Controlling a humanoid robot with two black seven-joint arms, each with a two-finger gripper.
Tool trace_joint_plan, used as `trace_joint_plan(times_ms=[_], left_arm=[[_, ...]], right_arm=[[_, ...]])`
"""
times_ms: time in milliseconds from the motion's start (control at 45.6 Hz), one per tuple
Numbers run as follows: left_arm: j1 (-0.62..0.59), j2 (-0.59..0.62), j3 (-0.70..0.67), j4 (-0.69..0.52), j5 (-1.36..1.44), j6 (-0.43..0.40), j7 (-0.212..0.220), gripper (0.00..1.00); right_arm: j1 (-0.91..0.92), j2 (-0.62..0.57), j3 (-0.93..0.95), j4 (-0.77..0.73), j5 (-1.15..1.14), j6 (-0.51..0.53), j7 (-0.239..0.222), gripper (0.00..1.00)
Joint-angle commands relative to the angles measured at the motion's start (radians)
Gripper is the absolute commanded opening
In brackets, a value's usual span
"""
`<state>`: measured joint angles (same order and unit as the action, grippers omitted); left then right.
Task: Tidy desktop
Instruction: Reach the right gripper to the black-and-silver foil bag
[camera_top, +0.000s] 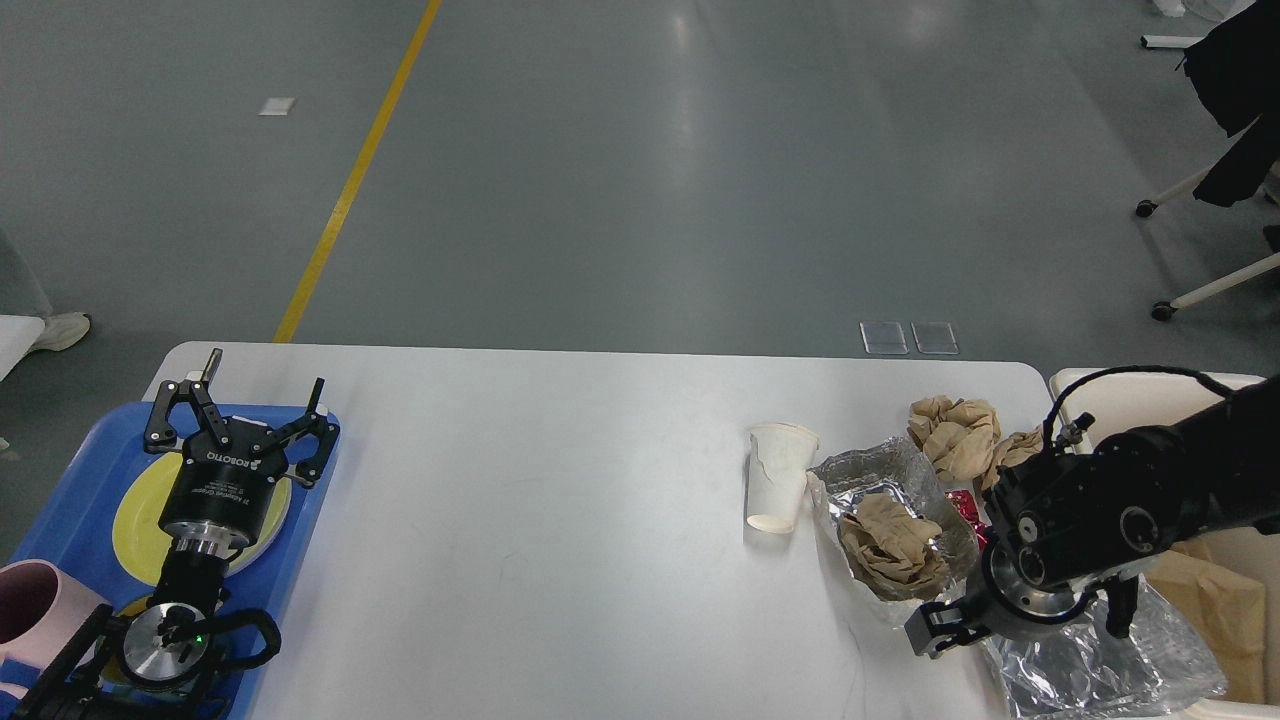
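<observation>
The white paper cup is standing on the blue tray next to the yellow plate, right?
Not quite. In the head view the white paper cup lies on the desktop, beside the crumpled foil, far from the blue tray that holds the yellow plate.

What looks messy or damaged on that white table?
The right end of the desktop is littered: a paper cup with a torn-looking side, crumpled brown paper in wads, a crushed foil tray holding more paper, and a clear plastic wrapper.
</observation>
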<state>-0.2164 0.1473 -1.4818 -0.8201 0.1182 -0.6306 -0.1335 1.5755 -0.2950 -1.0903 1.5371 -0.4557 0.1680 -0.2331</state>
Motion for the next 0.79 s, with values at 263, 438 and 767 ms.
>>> trace_joint_plan(times_ms=[263, 438, 767], left_arm=[[-0.001, 0.0, 0.0, -0.001, 0.0, 0.0, 0.0, 0.97], [0.0, 0.0, 0.0, -0.001, 0.0, 0.0, 0.0, 0.97], [-0.001, 0.0, 0.0, 0.001, 0.0, 0.0, 0.0, 0.97]], right_arm=[[-0.236, 0.065, 0.003, -0.216, 0.0, -0.042, 0.0, 0.86], [-0.239, 0.065, 0.003, -0.212, 0.003, -0.036, -0.02, 0.49], [-0.244, 0.06, 0.003, -0.216, 0.006, -0.031, -0.028, 0.0]])
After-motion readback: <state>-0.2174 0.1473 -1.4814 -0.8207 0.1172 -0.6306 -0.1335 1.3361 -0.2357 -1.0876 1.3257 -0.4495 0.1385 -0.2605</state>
